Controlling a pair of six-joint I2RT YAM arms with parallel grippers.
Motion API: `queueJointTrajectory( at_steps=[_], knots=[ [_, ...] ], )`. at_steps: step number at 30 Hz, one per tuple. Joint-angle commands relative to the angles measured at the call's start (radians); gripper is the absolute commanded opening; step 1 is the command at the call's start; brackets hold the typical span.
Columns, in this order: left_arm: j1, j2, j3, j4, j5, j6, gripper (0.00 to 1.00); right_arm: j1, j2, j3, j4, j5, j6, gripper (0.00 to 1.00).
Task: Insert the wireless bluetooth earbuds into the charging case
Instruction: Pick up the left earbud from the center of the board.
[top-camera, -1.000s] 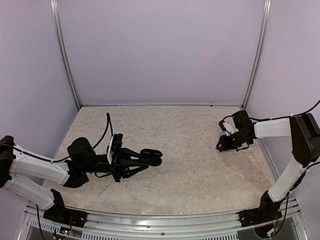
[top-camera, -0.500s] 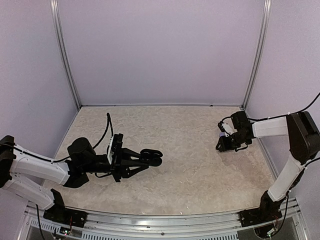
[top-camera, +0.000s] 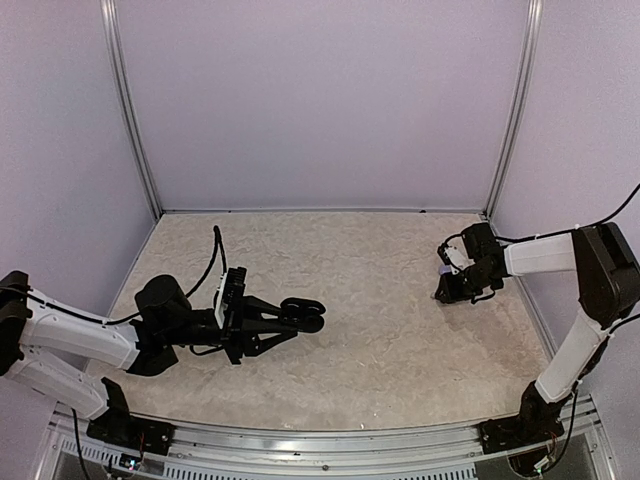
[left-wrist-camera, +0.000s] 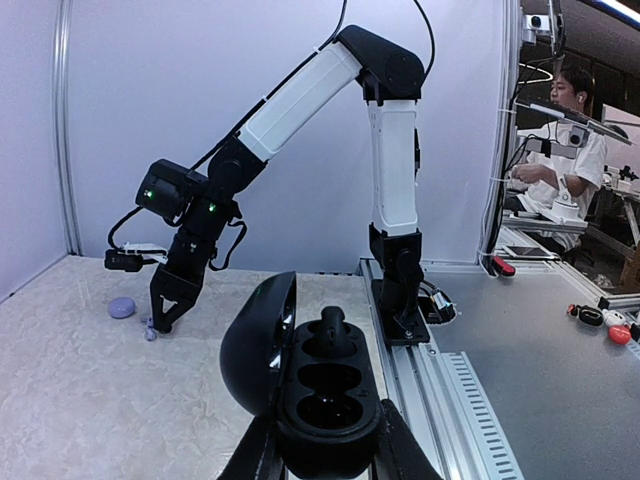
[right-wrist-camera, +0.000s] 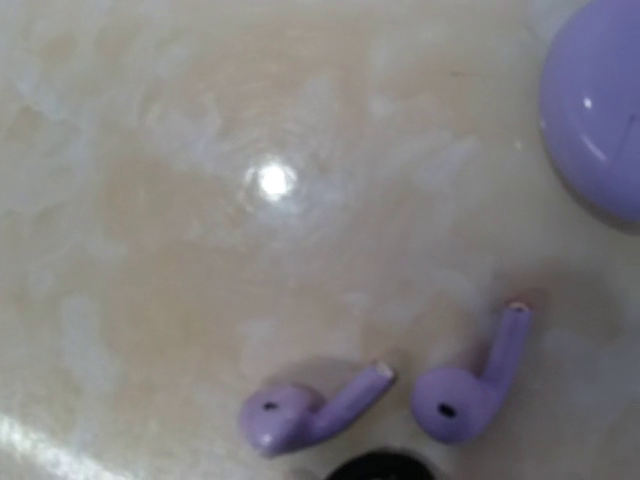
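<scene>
Gripping the black case (left-wrist-camera: 325, 385) from both sides, the left gripper (left-wrist-camera: 325, 445) has its jaws clamped on the base, high over the table (top-camera: 380, 340) left of centre. The case is open, with its lid (left-wrist-camera: 255, 340) swung up to the left in the left wrist view. One black bud (left-wrist-camera: 331, 330) sits in the farthest recess, stem up, and the two nearer recesses show as dark hollows. Well apart, near the table's right edge, the right gripper (top-camera: 452, 290) points down at the surface; I cannot tell how wide its jaws stand. Under it two lavender buds lie loose on the table, side by side without touching: one (right-wrist-camera: 300, 413) on the left of the right wrist view, the other (right-wrist-camera: 465, 392) to its right, both stems slanting up and rightward. A lavender case (right-wrist-camera: 600, 110) rests on the table near them, at the upper right corner of that view, apart from both buds.
</scene>
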Motion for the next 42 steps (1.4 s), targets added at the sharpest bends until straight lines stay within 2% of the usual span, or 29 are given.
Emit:
queueJointTrajectory(
  at_steps=[1, 8, 14, 29, 34, 42],
  knots=[
    [0.002, 0.0, 0.001, 0.028, -0.004, -0.001, 0.09, 0.011, 0.009, -0.005, -0.034, 0.053, -0.017, 0.28],
    [0.003, -0.009, -0.002, 0.022, -0.009, -0.002, 0.09, 0.011, 0.015, -0.008, -0.043, 0.085, -0.02, 0.28],
    [0.002, -0.011, -0.001, 0.022, -0.012, -0.004, 0.09, 0.011, 0.002, -0.01, -0.051, 0.088, -0.014, 0.23],
    [0.002, -0.01, -0.001, 0.02, -0.013, -0.008, 0.09, -0.001, -0.017, 0.01, -0.087, 0.1, 0.008, 0.25],
    [0.004, -0.009, 0.0, 0.023, -0.011, -0.01, 0.1, -0.001, -0.016, 0.015, -0.089, 0.108, 0.012, 0.3],
    [0.003, -0.002, 0.003, 0.025, -0.012, -0.008, 0.1, -0.001, -0.02, 0.021, -0.081, 0.106, 0.013, 0.3]
  ],
)
